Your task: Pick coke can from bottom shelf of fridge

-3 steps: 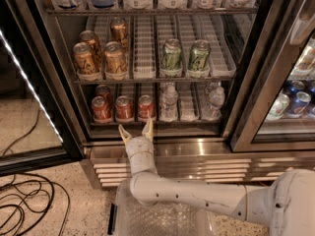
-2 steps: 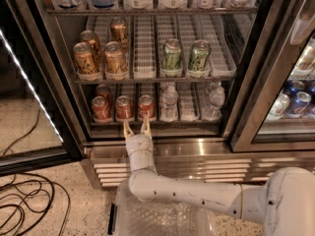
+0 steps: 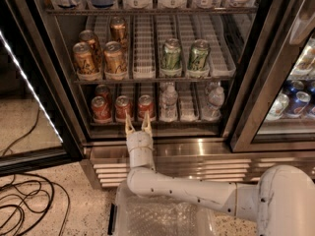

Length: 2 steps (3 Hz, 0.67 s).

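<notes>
The fridge (image 3: pixel 246 107) stands open in front of me. Three red coke cans stand at the front of the bottom shelf (image 3: pixel 187 123): left (image 3: pixel 100 108), middle (image 3: pixel 123 108) and right (image 3: pixel 145 106), with another behind the left one. My gripper (image 3: pixel 138 124) is open and empty. It points up at the shelf's front edge, just below the gap between the middle and right cans. Its fingertips (image 3: pixel 147 120) reach the cans' bases.
Clear water bottles (image 3: pixel 169 103) stand on the bottom shelf right of the cans. Gold-brown cans (image 3: pixel 114 59) and green cans (image 3: pixel 172 56) fill the rack above. The steel sill (image 3: pixel 197 148) and grille lie below. The open door (image 3: pixel 34 92) is at left, cables (image 3: pixel 19 200) on the floor.
My gripper has moved forward toward the bottom shelf, and its fingers now stand closer together, with the tips at the cans' bases.
</notes>
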Each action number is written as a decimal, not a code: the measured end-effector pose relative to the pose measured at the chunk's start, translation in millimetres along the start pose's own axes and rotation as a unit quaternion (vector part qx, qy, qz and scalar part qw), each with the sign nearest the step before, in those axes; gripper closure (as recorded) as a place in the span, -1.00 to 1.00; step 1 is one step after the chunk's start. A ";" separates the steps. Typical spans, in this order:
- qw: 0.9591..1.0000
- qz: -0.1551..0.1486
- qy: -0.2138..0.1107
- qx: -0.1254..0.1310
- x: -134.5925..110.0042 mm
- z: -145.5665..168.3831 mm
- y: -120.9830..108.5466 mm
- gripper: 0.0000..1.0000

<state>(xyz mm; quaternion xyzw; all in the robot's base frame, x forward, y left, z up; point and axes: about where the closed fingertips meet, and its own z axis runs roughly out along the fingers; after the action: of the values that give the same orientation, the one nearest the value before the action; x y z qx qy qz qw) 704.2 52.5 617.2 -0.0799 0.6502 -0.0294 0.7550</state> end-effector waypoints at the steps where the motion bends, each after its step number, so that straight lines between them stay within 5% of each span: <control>1: 1.000 0.001 -0.001 0.022 0.3 -2.3 -8.5 -0.16; 2: 0.999 0.008 -0.001 0.043 4.7 1.2 -16.6 -0.18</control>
<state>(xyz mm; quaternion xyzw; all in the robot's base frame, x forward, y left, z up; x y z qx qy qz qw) 707.1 35.5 615.4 -0.0423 0.6486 -0.0507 0.7582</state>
